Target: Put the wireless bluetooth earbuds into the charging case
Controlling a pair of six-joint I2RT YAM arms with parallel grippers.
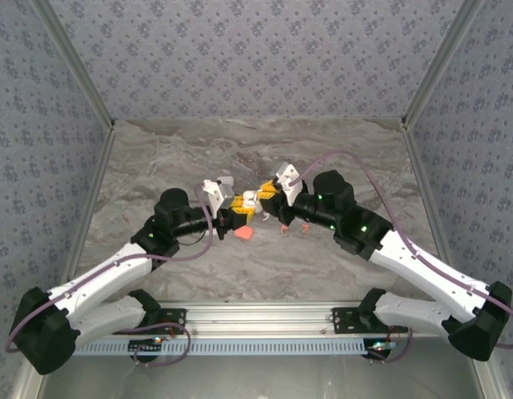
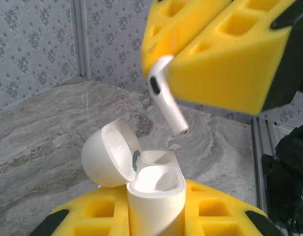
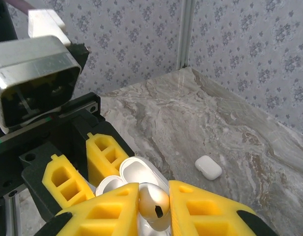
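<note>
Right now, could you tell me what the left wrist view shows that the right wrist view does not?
Left wrist view: the earbud with its stem hanging tilted above the open case, not touching it, and the hollow inside of the lid. Right wrist view: a second, closed white case lying on the table. Both: the right gripper shut on the earbud, and the left gripper shut on the open case.

Table (image 1: pixel 347 158) bare along far edge and flanks. Centre tight: left gripper (image 2: pixel 156 216), right gripper (image 3: pixel 153 209) tip to tip, small gap between earbud (image 2: pixel 166 93) and open case (image 2: pixel 156 196); coral case (image 1: pixel 245 235) just beside.
</note>
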